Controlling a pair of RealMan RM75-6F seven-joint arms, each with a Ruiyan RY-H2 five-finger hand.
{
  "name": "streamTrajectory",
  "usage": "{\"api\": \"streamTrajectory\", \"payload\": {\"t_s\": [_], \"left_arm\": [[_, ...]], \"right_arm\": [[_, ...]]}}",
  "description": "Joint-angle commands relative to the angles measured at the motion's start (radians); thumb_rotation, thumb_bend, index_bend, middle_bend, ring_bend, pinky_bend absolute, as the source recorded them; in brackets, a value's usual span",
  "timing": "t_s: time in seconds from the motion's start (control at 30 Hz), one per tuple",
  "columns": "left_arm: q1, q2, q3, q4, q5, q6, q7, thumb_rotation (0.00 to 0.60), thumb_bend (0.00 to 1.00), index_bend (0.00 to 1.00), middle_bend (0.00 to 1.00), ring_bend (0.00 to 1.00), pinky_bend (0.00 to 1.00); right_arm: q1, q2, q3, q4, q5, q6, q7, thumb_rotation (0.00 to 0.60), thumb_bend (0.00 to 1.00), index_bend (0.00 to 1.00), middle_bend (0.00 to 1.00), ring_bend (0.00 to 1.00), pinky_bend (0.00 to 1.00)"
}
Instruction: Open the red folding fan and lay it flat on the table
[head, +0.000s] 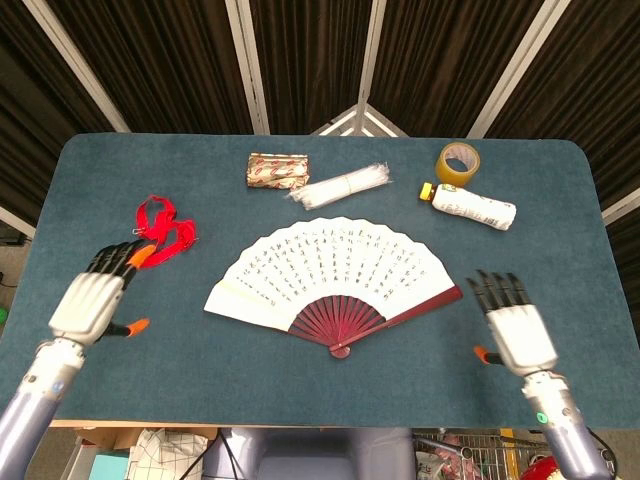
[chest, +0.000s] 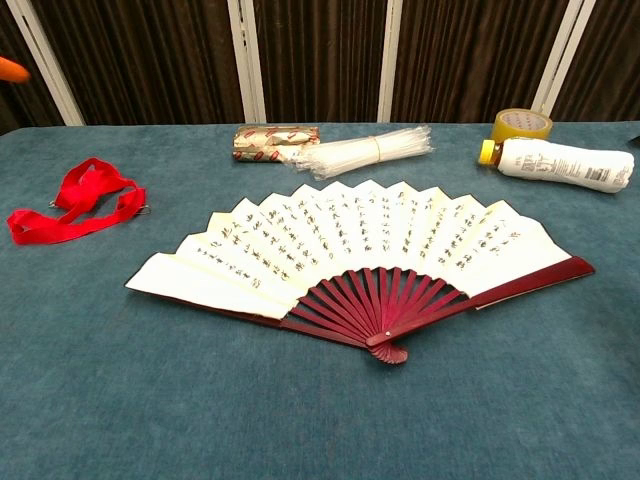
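Observation:
The red folding fan (head: 335, 275) (chest: 360, 255) lies spread open and flat on the blue table (head: 560, 240), its white leaf with dark writing fanned toward the back and its red ribs meeting at the pivot near the front. My left hand (head: 95, 297) hovers well to the left of the fan, fingers apart, holding nothing. To the fan's right my right hand (head: 512, 325) is also apart from it, fingers spread and empty. In the chest view only an orange fingertip (chest: 10, 69) shows at the far left edge.
A red strap (head: 160, 225) (chest: 72, 200) lies at the left. At the back sit a patterned packet (head: 277, 169), a bundle of clear straws (head: 345, 185), a tape roll (head: 457, 163) and a white bottle (head: 473, 206) on its side.

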Motion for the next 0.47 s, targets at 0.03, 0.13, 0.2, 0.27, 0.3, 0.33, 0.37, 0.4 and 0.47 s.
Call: {"api": "streamTrajectory", "payload": {"t_s": [0.03,0.13,0.2,0.27,0.3,0.33,0.37,0.4,0.47], "left_arm": [[0.154,-0.006,0.106,0.053,0.175,0.158,-0.040,0.600,0.06,0.00,0.00,0.00,0.00],[0.226,-0.025,0.139,0.099,0.228,0.226,-0.079,0.600,0.06,0.00,0.00,0.00,0.00],[0.262,-0.043,0.147,0.147,0.256,0.268,-0.105,0.600,0.06,0.00,0.00,0.00,0.00],[0.300,-0.059,0.152,0.221,0.290,0.318,-0.114,0.600,0.05,0.00,0.00,0.00,0.00],[0.317,-0.069,0.154,0.261,0.306,0.342,-0.119,0.600,0.05,0.00,0.00,0.00,0.00],[0.325,-0.075,0.155,0.283,0.315,0.352,-0.124,0.600,0.05,0.00,0.00,0.00,0.00],[0.336,-0.080,0.156,0.311,0.321,0.362,-0.129,0.600,0.05,0.00,0.00,0.00,0.00],[0.346,-0.082,0.157,0.330,0.320,0.366,-0.137,0.600,0.05,0.00,0.00,0.00,0.00],[0.360,-0.080,0.148,0.347,0.308,0.371,-0.170,0.600,0.05,0.00,0.00,0.00,0.00]], "right_arm": [[-0.136,0.011,-0.017,0.037,-0.058,0.167,0.160,0.600,0.13,0.00,0.00,0.00,0.00],[-0.198,0.014,-0.038,0.076,-0.099,0.238,0.238,0.600,0.13,0.00,0.00,0.00,0.00],[-0.223,0.021,-0.038,0.103,-0.123,0.279,0.246,0.600,0.13,0.00,0.00,0.00,0.00],[-0.246,0.019,-0.036,0.132,-0.134,0.308,0.243,0.600,0.12,0.00,0.00,0.00,0.00],[-0.253,0.018,-0.035,0.137,-0.131,0.311,0.242,0.600,0.12,0.00,0.00,0.00,0.00],[-0.256,0.018,-0.033,0.137,-0.130,0.312,0.243,0.600,0.13,0.00,0.00,0.00,0.00],[-0.261,0.018,-0.031,0.136,-0.128,0.312,0.246,0.600,0.13,0.00,0.00,0.00,0.00],[-0.264,0.019,-0.027,0.134,-0.126,0.311,0.249,0.600,0.12,0.00,0.00,0.00,0.00],[-0.267,0.019,-0.019,0.136,-0.124,0.307,0.247,0.600,0.12,0.00,0.00,0.00,0.00]]}}
